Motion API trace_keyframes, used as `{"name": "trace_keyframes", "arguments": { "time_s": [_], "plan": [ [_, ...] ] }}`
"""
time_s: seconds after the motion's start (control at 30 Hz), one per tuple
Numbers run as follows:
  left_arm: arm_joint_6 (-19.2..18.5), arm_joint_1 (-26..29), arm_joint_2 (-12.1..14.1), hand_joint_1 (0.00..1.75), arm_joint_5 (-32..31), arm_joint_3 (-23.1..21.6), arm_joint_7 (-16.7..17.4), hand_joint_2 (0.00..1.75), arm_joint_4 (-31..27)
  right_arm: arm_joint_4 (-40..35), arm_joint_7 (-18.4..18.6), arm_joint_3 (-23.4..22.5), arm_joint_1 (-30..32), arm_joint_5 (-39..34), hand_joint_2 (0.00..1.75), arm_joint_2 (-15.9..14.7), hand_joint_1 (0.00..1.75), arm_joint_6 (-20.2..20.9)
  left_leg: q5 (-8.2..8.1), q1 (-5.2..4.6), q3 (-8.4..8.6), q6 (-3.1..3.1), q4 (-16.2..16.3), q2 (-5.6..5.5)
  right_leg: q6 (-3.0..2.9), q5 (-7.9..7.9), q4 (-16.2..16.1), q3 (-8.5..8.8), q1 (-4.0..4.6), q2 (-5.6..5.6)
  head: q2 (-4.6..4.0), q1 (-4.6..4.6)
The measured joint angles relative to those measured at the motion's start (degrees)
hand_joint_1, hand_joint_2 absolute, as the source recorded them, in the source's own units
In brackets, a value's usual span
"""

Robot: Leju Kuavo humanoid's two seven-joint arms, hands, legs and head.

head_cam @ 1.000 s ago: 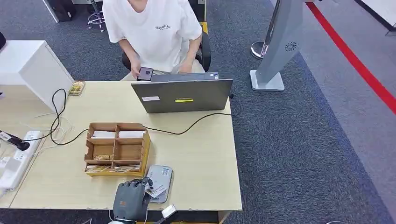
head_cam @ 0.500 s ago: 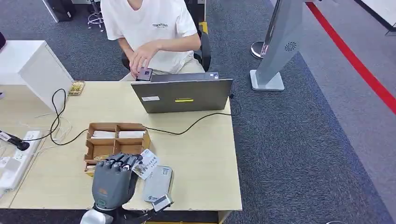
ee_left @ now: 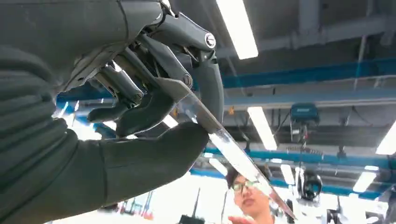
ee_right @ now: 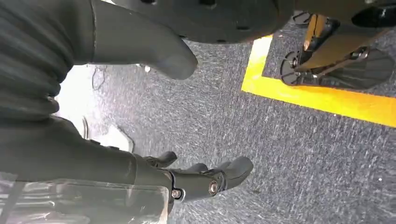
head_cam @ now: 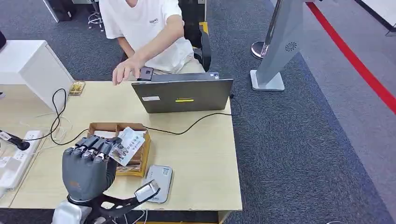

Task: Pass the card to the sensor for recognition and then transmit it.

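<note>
My left hand [head_cam: 88,169] is raised above the table's near edge and pinches a white printed card [head_cam: 129,145] between thumb and fingers. The card hangs over the cardboard box [head_cam: 141,162]. In the left wrist view the card [ee_left: 224,140] shows edge-on, clamped under the fingers [ee_left: 161,88], with a person's face beyond it. The grey card sensor [head_cam: 159,180] lies flat on the table to the right of my hand, apart from the card. My right hand [ee_right: 201,179] hangs over the carpet with nothing in it, fingers loosely spread.
A person sits behind the desk with one hand [head_cam: 122,70] stretched out over the far edge, beside a phone [head_cam: 145,73]. An open laptop [head_cam: 183,95] stands at the back, its cable crossing the table. A power strip [head_cam: 14,163] and wires lie at the left.
My left hand has lifted the card off the sensor and carried it up and to the left, over the box. The person's arm has reached out toward the table's far edge.
</note>
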Motion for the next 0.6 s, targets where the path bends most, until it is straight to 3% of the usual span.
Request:
{"name": "trace_keyframes", "arguments": {
  "time_s": [0.13, 0.23, 0.3, 0.4, 0.5, 0.6],
  "plan": [
    [-0.1, -6.8, 4.4, 1.75, 0.0, 5.4, 1.8, 1.75, 4.4, 0.0, -0.3, 0.5, -0.2, 1.1, 1.75, 0.0, 0.00, 0.6, 0.16, 0.07, 0.00, -0.12, 0.0, -0.01, -0.05, 0.05, 0.0, -0.01, 0.05, -0.01, 0.00, 0.00],
    [-0.1, -13.4, 11.1, 1.75, 0.0, 5.9, 12.2, 1.75, 10.9, 0.0, -0.2, 1.0, -0.3, 2.2, 1.75, 0.0, 0.00, 0.9, 0.21, 0.15, -0.01, -0.21, 0.0, 0.01, -0.12, 0.13, 0.1, -0.06, 0.10, 0.01, 0.00, -0.04],
    [-0.1, -18.2, 15.8, 1.75, 0.0, 4.1, 19.6, 1.75, 15.8, 0.0, 0.7, 1.6, -0.3, 3.0, 1.75, 0.0, 0.00, 0.9, 0.30, 0.22, -0.05, -0.33, 0.0, 0.01, -0.22, 0.20, 0.1, -0.14, 0.13, 0.02, 0.00, -0.11],
    [-0.1, -23.1, 20.4, 1.75, 0.0, 0.6, 24.1, 1.75, 20.9, 0.0, 1.6, 2.0, -0.4, 3.6, 1.75, 0.0, 0.00, 1.1, 0.31, 0.22, -0.06, -0.34, 0.0, 0.00, -0.23, 0.20, 0.1, -0.15, 0.14, 0.02, 0.00, -0.13],
    [-0.1, -27.4, 23.5, 1.75, 0.0, -5.2, 30.4, 1.75, 26.5, 0.0, 3.0, 2.7, -0.5, 4.4, 1.75, 0.0, 0.00, 1.6, 0.31, 0.21, -0.10, -0.33, 0.0, 0.04, -0.23, 0.22, 0.1, -0.16, 0.14, 0.08, 0.00, -0.07],
    [-0.1, -29.1, 25.3, 1.75, 0.0, -8.5, 31.5, 1.75, 29.3, 0.0, 3.5, 3.1, -0.5, 4.9, 1.75, 0.0, 0.00, 1.9, 0.30, 0.19, -0.11, -0.33, 0.0, 0.07, -0.21, 0.23, 0.1, -0.19, 0.13, 0.16, 0.00, -0.07]
  ]
}}
